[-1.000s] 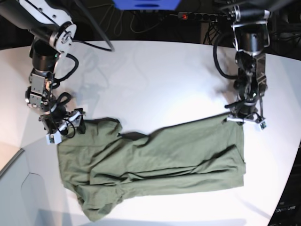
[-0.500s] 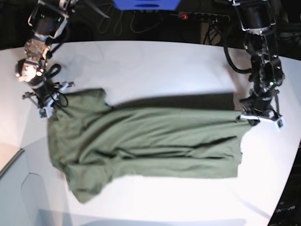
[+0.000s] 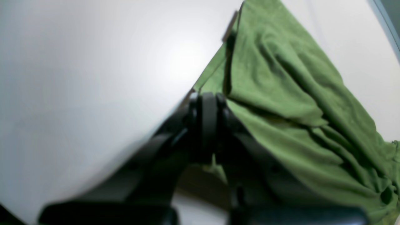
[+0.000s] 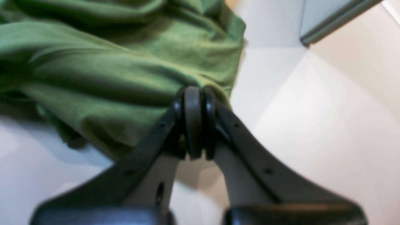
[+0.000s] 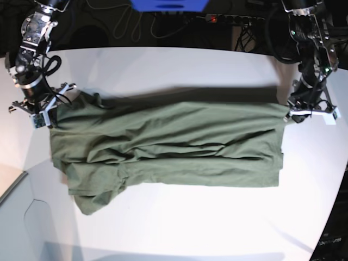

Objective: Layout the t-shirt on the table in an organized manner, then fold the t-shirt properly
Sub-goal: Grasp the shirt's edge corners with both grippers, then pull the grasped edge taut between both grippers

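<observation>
Gripping t-shirt (image 5: 168, 147) edges — both end effectors clamped, cloth stretched over table (image 5: 179, 70).

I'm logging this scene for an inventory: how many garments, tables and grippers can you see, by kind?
t-shirt, olive green: 1
table, white: 1
Grippers, left gripper and right gripper, each shut on a corner of the t-shirt: 2
Total: 4
</observation>
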`<state>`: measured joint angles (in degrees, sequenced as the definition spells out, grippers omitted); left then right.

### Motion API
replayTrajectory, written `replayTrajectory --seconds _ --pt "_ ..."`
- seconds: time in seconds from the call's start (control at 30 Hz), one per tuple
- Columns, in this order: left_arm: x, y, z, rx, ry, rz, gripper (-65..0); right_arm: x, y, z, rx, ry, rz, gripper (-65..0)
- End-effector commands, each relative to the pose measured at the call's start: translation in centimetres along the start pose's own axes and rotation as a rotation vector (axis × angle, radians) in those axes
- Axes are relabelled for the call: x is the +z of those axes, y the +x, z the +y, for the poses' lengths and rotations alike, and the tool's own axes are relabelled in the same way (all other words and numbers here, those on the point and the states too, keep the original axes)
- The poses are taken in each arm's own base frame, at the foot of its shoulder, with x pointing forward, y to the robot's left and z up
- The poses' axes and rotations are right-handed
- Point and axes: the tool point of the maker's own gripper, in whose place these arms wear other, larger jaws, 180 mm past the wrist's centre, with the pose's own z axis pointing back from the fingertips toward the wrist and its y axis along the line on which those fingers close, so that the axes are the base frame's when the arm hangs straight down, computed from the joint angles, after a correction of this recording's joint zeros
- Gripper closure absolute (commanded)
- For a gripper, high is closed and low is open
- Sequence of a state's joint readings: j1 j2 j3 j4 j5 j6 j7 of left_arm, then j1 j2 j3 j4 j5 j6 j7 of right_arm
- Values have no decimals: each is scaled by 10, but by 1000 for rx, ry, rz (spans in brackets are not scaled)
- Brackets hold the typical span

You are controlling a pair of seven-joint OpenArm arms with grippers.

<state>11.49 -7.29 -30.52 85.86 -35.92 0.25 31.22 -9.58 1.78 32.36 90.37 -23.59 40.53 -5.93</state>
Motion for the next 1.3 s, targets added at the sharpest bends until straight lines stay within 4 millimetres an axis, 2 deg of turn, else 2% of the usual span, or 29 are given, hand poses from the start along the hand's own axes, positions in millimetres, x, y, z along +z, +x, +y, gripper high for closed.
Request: replayTrajectory --seconds 0.0,0.27,0.37,0.5,0.7,0.8,0.97,1.07,1.17,1.27 --pt "3 12 -1 -4 -11 -39 -2 4 8 -7 0 -19 -38 0" --pt "4 11 2 6 -11 -31 -2 5 12 -6 -31 -16 -38 0" --pt "3 13 0 7 -14 -36 -2 -6 22 -9 -45 -19 -45 0" --pt "-4 28 -15 11 -41 -70 -2 -29 29 -13 -84 -9 -43 0" --pt "-24 27 -19 53 -44 -44 -5 -50 35 -24 -104 -8 -11 0" --pt "-31 24 -17 70 -35 -28 -25 -51 37 -30 -99 -13 -5 0" --pt "-32 18 -16 74 -31 -15 -180 -53 34 -28 -106 -7 0 0" --pt "-31 15 -16 79 -31 -11 -194 -53 34 -27 -107 -6 0 0" --pt "-27 4 -8 74 -16 11 -195 -53 33 -26 -107 -5 2 0" --pt "-20 -23 -3 93 0 54 -195 -52 32 -25 -108 -3 5 0"
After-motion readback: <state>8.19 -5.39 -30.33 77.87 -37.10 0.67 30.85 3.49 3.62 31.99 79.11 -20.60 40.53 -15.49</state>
